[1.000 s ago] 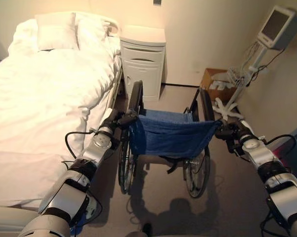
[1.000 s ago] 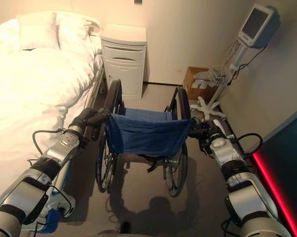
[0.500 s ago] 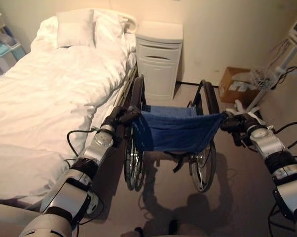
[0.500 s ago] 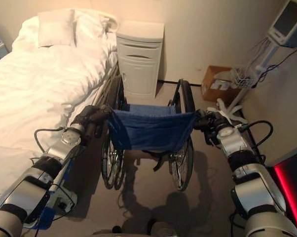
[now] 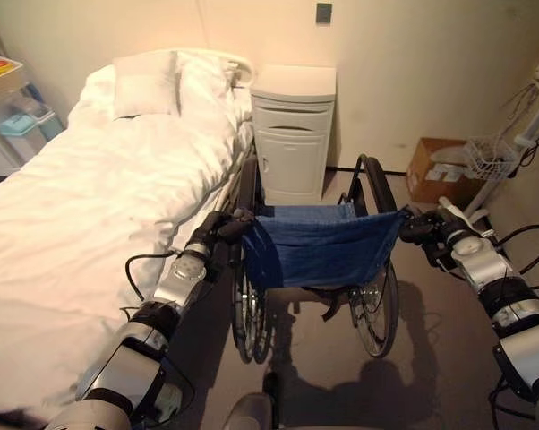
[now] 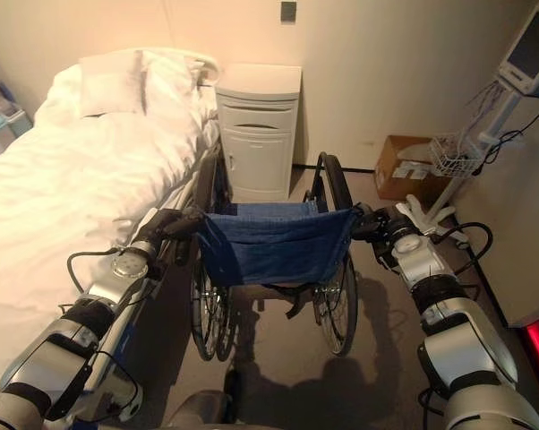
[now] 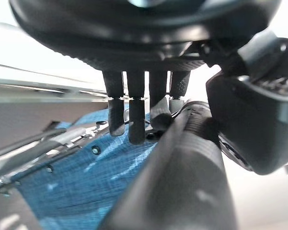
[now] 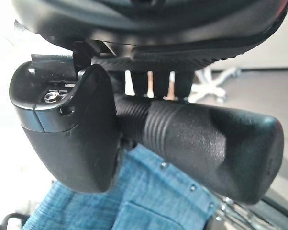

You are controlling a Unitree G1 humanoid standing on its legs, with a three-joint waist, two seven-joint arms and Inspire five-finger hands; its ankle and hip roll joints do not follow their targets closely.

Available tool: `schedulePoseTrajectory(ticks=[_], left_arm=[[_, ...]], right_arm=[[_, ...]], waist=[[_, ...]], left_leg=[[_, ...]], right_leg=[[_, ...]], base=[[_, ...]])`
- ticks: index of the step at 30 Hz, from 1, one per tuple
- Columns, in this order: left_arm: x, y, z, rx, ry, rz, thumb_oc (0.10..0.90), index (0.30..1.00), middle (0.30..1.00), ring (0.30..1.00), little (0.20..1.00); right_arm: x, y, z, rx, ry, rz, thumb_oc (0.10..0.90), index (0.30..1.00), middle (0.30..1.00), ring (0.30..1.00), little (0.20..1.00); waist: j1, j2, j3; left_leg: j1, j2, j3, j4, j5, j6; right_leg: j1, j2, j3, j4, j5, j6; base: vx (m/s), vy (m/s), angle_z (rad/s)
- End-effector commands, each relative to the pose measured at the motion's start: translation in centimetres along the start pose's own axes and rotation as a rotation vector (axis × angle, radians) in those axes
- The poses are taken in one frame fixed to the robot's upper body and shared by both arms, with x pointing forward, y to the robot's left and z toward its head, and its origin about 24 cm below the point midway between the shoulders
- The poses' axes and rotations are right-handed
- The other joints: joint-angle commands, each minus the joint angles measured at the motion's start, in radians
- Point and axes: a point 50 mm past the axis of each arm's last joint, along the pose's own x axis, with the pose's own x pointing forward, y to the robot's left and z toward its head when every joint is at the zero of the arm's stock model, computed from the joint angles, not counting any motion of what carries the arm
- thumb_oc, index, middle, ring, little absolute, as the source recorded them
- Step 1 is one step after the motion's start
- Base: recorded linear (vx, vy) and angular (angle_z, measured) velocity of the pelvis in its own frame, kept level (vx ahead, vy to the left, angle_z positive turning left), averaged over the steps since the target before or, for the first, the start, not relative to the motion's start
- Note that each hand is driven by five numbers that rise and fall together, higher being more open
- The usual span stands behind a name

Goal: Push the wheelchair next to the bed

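Observation:
The wheelchair [image 5: 319,251], black-framed with a blue cloth back, stands between my arms, facing the wall. Its left wheel [image 5: 244,305] is close along the side of the white bed [image 5: 90,206]. My left hand [image 5: 218,230] is shut round the left push handle [image 7: 182,182], fingers [image 7: 134,115] over it and the thumb on the other side. My right hand [image 5: 423,227] is shut on the ribbed right push handle [image 8: 201,139], with the thumb [image 8: 70,143] wrapped across the grip.
A white nightstand [image 5: 295,134] stands against the wall just ahead of the wheelchair. A cardboard box [image 5: 435,170] and a monitor stand with a white star base [image 6: 422,210] are at the right. A trolley with trays [image 5: 5,98] stands beyond the bed.
The camera has moved forward and turned. The wheelchair has rolled forward toward the nightstand and closer along the bed's side. Both hands have kept their hold on the handles.

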Motion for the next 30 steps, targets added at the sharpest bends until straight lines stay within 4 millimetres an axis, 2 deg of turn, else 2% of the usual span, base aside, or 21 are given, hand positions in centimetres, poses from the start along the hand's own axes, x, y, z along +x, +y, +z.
schedulePoseTrajectory(ticks=[1, 2, 3, 5, 6, 10, 14, 22, 30], left_arm=[[-0.8, 0.1, -2.3, 0.126, 0.059, -0.002, 0.400, 0.300, 0.300, 0.300, 0.300], [-0.9, -0.4, -2.6, 0.125, 0.060, -0.010, 0.400, 0.300, 0.300, 0.300, 0.300], [-1.2, -1.0, -2.9, 0.130, 0.053, -0.017, 0.400, 0.300, 0.300, 0.300, 0.300], [-1.5, -1.0, -3.1, 0.136, 0.045, -0.009, 0.400, 0.300, 0.300, 0.300, 0.300], [-1.6, -1.1, -3.2, 0.143, 0.042, -0.019, 0.400, 0.300, 0.300, 0.300, 0.300], [-1.8, -2.1, -3.6, 0.166, 0.058, -0.049, 0.400, 0.300, 0.300, 0.300, 0.300], [-1.8, -2.5, -3.7, 0.187, 0.070, -0.060, 0.400, 0.300, 0.300, 0.300, 0.300], [-1.6, -2.2, -3.8, 0.191, 0.094, -0.058, 0.400, 0.300, 0.300, 0.300, 0.300], [-1.6, -3.9, -3.4, 0.148, 0.091, -0.137, 0.400, 0.300, 0.300, 0.300, 0.300]], right_arm=[[-0.2, 6.1, 0.2, -0.002, -0.087, 0.252, 0.400, 0.300, 0.300, 0.300, 0.300], [-0.2, 6.3, -0.1, 0.011, -0.087, 0.254, 0.400, 0.300, 0.300, 0.300, 0.300], [-0.1, 6.3, 0.1, 0.021, -0.096, 0.255, 0.400, 0.300, 0.300, 0.300, 0.300], [-0.1, 6.3, 0.6, 0.016, -0.107, 0.252, 0.400, 0.300, 0.300, 0.300, 0.300], [0.0, 6.1, 0.4, 0.019, -0.102, 0.248, 0.400, 0.300, 0.300, 0.300, 0.300], [0.1, 6.0, -0.4, 0.020, -0.084, 0.254, 0.400, 0.300, 0.300, 0.300, 0.300], [0.2, 5.9, -0.2, -0.003, -0.077, 0.266, 0.400, 0.300, 0.300, 0.300, 0.300], [0.2, 5.9, 0.4, -0.050, -0.116, 0.262, 0.400, 0.300, 0.300, 0.300, 0.300], [0.3, 6.6, 1.2, -0.045, -0.123, 0.241, 0.400, 0.300, 0.300, 0.300, 0.300]], waist=[[0.036, 0.016, 0.053], [0.035, 0.015, 0.054], [0.036, 0.012, 0.058], [0.032, 0.011, 0.072], [0.034, 0.015, 0.072], [0.062, 0.005, 0.051], [0.068, -0.002, 0.035], [0.067, 0.003, 0.026], [0.073, 0.008, 0.022]], left_leg=[[0.059, -0.032, -0.009, -0.062, -0.049, -0.010], [0.076, -0.030, -0.011, -0.065, -0.052, -0.014], [0.109, -0.023, -0.014, -0.070, -0.061, -0.028], [0.144, -0.021, -0.027, -0.074, -0.090, -0.030], [0.141, -0.019, -0.030, -0.074, -0.091, -0.023], [0.124, -0.009, -0.011, -0.065, -0.081, -0.041], [0.136, -0.002, -0.014, -0.068, -0.085, -0.054], [0.161, 0.003, -0.021, -0.086, -0.091, -0.056], [0.180, 0.002, -0.026, -0.098, -0.095, -0.054]], right_leg=[[-0.132, -0.046, 0.081, 0.194, 0.194, 0.042], [-0.154, -0.059, 0.067, 0.167, 0.206, 0.043], [-0.189, -0.081, 0.043, 0.072, 0.225, 0.042], [-0.233, -0.090, 0.048, 0.030, 0.256, 0.041], [-0.233, -0.081, 0.057, 0.045, 0.241, 0.039], [-0.155, -0.092, 0.006, -0.041, 0.215, 0.036], [-0.110, -0.084, -0.006, -0.091, 0.198, 0.022], [-0.083, -0.087, -0.028, -0.099, 0.182, 0.013], [-0.069, -0.088, -0.036, -0.097, 0.172, 0.009]], base=[[0.17, -0.047, 0.18], [0.18, -0.135, 0.19], [0.17, -0.148, 0.13], [0.14, -0.163, -0.27], [0.14, -0.144, -0.34], [0.14, -0.114, 0.32], [0.15, -0.037, 0.44], [0.07, 0.012, 0.14], [0.01, -0.025, 0.04]])
